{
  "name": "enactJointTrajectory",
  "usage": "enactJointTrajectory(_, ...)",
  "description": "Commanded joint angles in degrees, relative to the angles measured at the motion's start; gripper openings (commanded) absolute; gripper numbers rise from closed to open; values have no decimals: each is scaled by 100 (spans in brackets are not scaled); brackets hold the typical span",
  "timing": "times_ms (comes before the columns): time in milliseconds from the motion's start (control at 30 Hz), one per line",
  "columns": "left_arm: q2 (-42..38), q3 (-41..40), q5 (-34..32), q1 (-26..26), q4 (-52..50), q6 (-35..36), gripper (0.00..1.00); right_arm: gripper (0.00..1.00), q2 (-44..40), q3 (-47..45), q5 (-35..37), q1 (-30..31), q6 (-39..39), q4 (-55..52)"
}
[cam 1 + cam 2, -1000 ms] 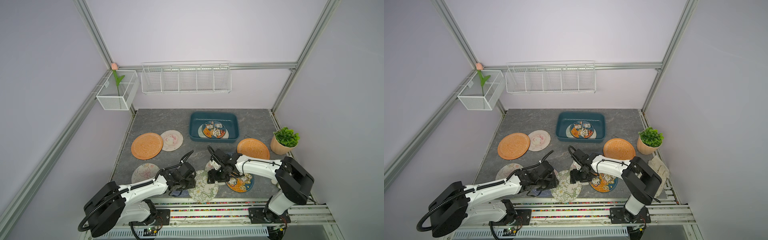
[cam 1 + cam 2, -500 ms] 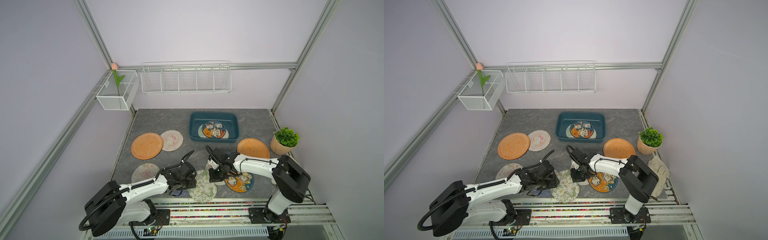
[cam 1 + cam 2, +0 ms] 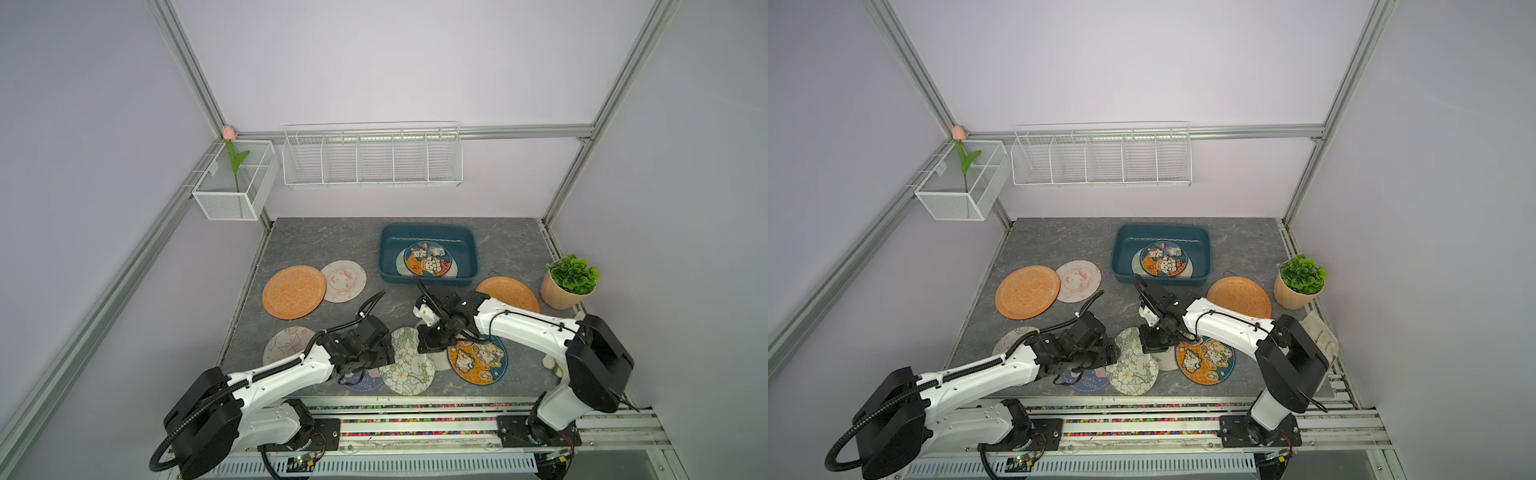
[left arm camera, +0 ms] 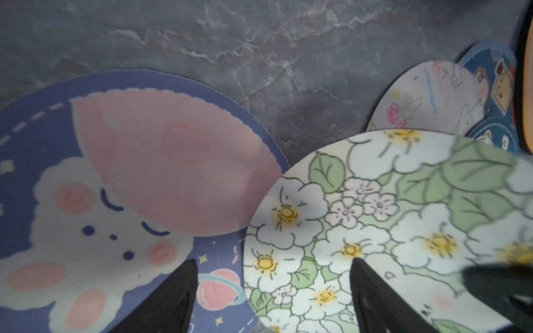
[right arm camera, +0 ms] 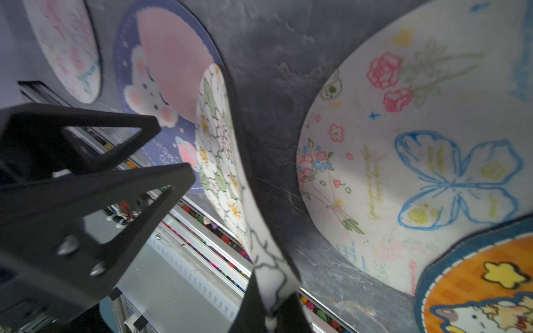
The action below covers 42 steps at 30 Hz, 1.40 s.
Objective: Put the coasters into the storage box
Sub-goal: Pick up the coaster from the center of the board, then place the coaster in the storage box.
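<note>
Right gripper (image 5: 269, 312) is clamped on the rim of the flower-print coaster (image 3: 407, 361). In the right wrist view that edge curls up off the table, so it looks like a proper grip. Left gripper (image 4: 274, 276) sits right beside it with its fingers (image 4: 184, 291) spread, one over the flower mat and one over the blue bunny coaster (image 4: 86, 216), holding nothing.

My take on doing this bit well: lift straight up first so the floppy mat peels clear of the bunny one it overlaps. Then carry it to the blue box (image 3: 427, 227) at the back and let go low and flat over the stack (image 3: 427, 258) already in there. The left arm should probably hang back so the two don't bump.

Plenty is left out on the grey stone-look tabletop (image 3: 332, 245), like the orange coaster (image 3: 293, 291) on the left and another orange one (image 3: 509, 291) by the potted plant (image 3: 571, 280). The room has lilac walls and a metal frame, with a white wire rack (image 3: 372, 160) and a mesh basket (image 3: 235, 187) holding a tulip up on the walls.
</note>
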Motion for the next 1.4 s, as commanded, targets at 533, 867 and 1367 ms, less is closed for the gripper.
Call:
enactJointTrajectory(533, 228, 696, 281, 870, 106, 727, 89, 7, 943, 3331, -464, -1123, -962, -1119)
enactJointTrajectory(867, 307, 790, 546, 1226, 64, 962, 89, 7, 2539, 5434, -296, -1422, -830, -901)
enactJointTrajectory(1367, 597, 1045, 844, 1588, -13, 1268, 89, 7, 4458, 7298, 252, -2141, -640, -921)
